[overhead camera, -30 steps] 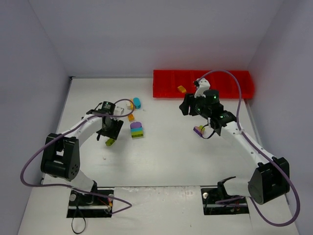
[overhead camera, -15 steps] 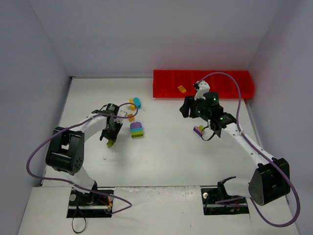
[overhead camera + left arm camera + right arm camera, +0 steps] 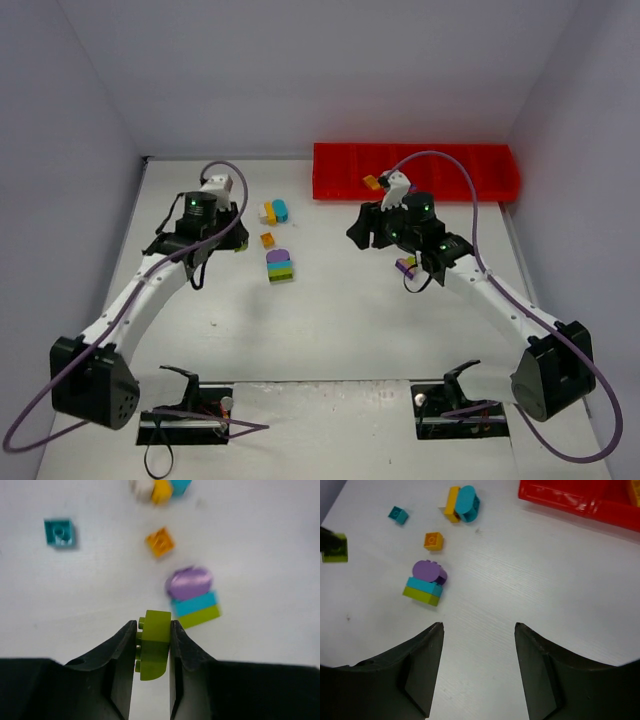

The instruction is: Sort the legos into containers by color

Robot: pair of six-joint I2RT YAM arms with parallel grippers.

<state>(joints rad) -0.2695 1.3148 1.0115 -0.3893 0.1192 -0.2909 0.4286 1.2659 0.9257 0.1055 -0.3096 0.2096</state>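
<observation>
Sorting is only just getting under way. Reading the top view as a clock centred on the table (image 3: 330,320), the red tray (image 3: 470,172) is lying at about 1 o'clock. Showing in it are a purple-blue piece beside the right gripper and one yellow-orange brick (image 3: 371,182), sitting in a compartment toward its left end. The right arm is covering part of the tray, so I cannot tell whether more is in there.

The left gripper (image 3: 152,630) is pinching an olive-green brick (image 3: 154,645) tightly between its closed jaws at about 10 o'clock. It seems to be carrying the brick clear of the table, well apart from the tray. The right gripper (image 3: 477,625) is hanging partly open over bare table with nothing between its fingers.

Most pieces are waiting around 11 o'clock:
- a purple-teal-olive stack (image 3: 426,584)
- a single orange brick (image 3: 433,540) just beyond it
- a small teal plate (image 3: 399,514)
- a yellow and teal cluster (image 3: 462,502), joined together as far as I can see

A purple brick (image 3: 404,267) is lying under the right arm near 3 o'clock.

By my judgement nearly everything is left. The held brick is needing a trip across to a compartment, and the mixed stacks are needing to be pulled apart before their colours can go separate ways.
</observation>
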